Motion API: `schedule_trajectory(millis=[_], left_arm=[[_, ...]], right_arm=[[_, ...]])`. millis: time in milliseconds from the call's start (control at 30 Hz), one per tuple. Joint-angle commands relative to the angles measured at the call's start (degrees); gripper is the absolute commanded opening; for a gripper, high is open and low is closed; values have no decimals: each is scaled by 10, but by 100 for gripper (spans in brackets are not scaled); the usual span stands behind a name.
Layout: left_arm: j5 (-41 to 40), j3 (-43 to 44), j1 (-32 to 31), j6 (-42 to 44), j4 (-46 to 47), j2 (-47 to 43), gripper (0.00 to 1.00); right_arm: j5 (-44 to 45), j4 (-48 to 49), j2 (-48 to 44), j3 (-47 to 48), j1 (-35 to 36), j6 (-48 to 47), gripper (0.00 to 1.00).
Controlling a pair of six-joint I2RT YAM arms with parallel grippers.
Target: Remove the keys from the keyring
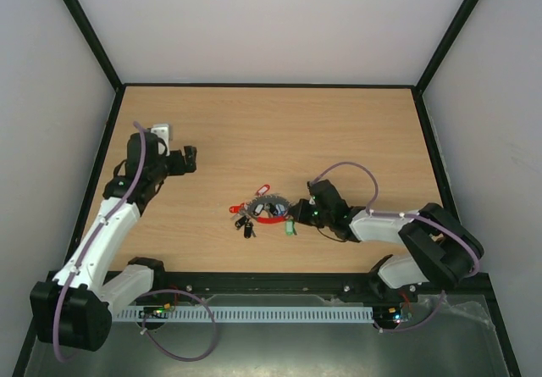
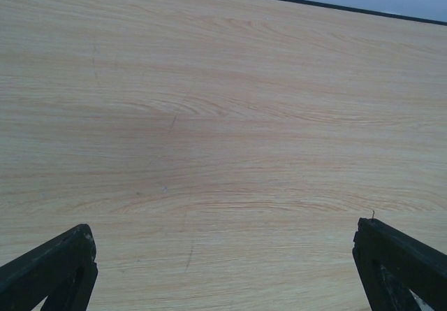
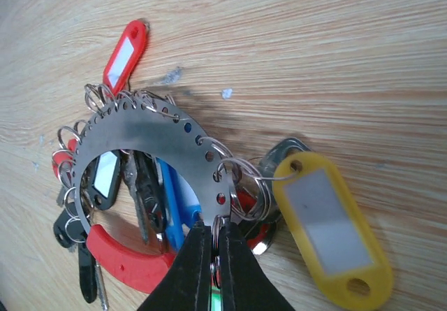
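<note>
Now, top view: left gripper (image 1: 191,158) hangs wide open over table (image 1: 356,131), left side, holding nothing, well apart from keys (image 1: 252,213). Keys bunched mid-table on keyring (image 1: 273,218); right gripper (image 1: 298,212) at bunch's right edge.

Left wrist cam: fingers (image 2: 56,269) spread, table seen btwn them.

Right wrist cam: jaws pinched shut at end of keyring's perforated metal band, beside red sleeve (image 3: 129,258). Thin wire loop (image 3: 216,272) btwn tips; can't tell if gripped. Yellow tag (image 3: 328,227) just right.

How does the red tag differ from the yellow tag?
The red tag lies beyond the ring, away from the right tool; the yellow tag lies beside that tool. The red tag points away from the camera, the yellow tag toward it. Both show white labels.
</note>
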Motion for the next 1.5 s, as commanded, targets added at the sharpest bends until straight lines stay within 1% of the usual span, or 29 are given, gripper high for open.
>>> schedule_trajectory(millis=[0,67,200,300,433,467,533,600,633,733,833,967,1033,1167,1300,1467], left_arm=[[32,-4,-6,-3,7,-15,100],[55,-4,-21,0,15,-14,100],[110,10,-90,-3,26,6,100],[112,47,-169,8,15,34,100],[87,108,-296,62,5,83,100],[89,112,-321,77,10,95,100],[115,115,-352,91,15,122,98],[156,120,-361,95,-2,147,95],[164,119,-366,103,-10,157,93],[146,102,-382,109,-10,166,91],[140,102,-387,112,-9,162,88],[98,95,-387,113,0,145,78],[93,88,-387,113,1,141,73],[115,87,-388,114,-6,145,58],[145,86,-388,116,-2,143,50],[158,82,-389,115,5,144,49]], right_arm=[[-7,32,-19,-6,4,11,2],[-8,30,-44,-4,4,5,2],[-20,20,-92,9,4,-4,2],[-35,14,-126,21,4,-5,2],[-58,11,-167,33,4,6,2],[-62,13,-178,34,4,11,2],[-67,23,-199,36,4,20,2],[-72,30,-215,41,4,24,2],[-76,34,-222,43,4,24,2],[-89,42,-238,50,4,15,2],[-97,36,-248,58,4,-2,2],[-106,37,-260,57,4,-10,2],[-116,47,-266,55,4,-6,2],[-130,64,-271,54,4,3,2],[-130,71,-272,57,3,8,2],[-144,83,-268,59,4,14,2]])
